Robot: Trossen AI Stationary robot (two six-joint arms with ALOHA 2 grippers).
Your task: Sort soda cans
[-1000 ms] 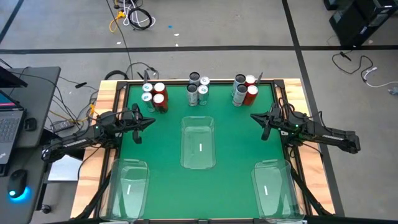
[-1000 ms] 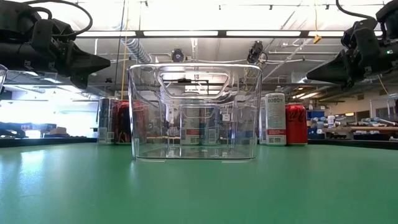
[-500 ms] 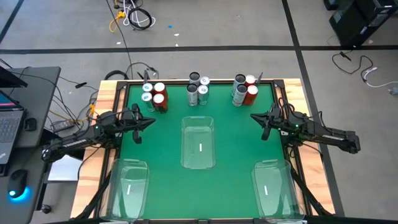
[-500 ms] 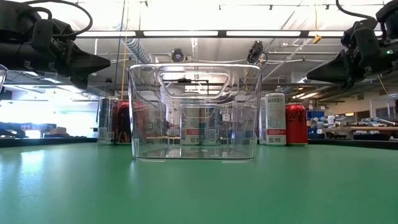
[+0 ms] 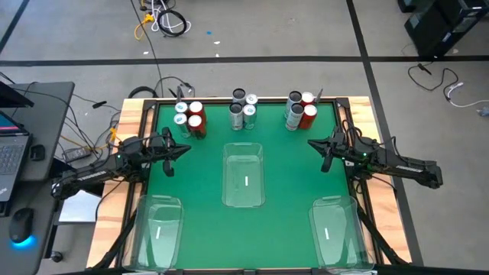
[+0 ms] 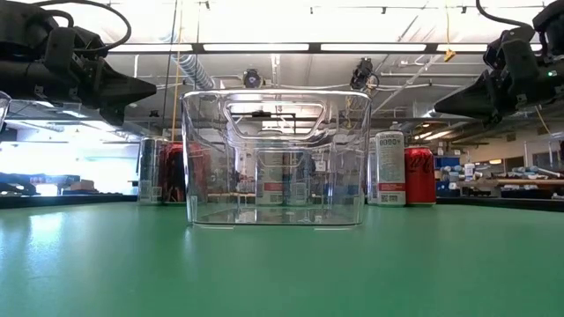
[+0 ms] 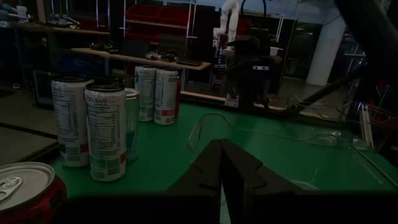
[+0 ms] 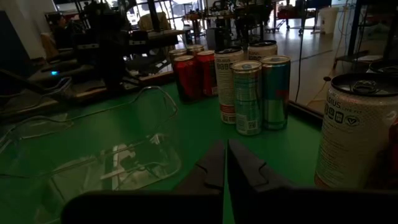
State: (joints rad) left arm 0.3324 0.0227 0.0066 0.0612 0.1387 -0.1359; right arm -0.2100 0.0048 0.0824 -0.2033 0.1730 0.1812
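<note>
You have nothing sorted yet: all the soda cans [image 5: 243, 111] stand in three clusters along the far edge of the surface [image 5: 286, 179], the three clear bins [image 5: 244, 175] hold nothing, and left gripper [image 5: 186, 147] and right gripper [image 5: 311, 143] hover with jaws clenched on nothing.

A robotics lab or workshop: bare concrete floor [image 5: 306, 30] with loose cables [image 5: 164, 21], a laptop [image 5: 9, 153] left of the green tabletop [image 5: 290, 176], strip ceiling lights [image 6: 264, 47] and exposed ducting [image 6: 196, 72].
</note>
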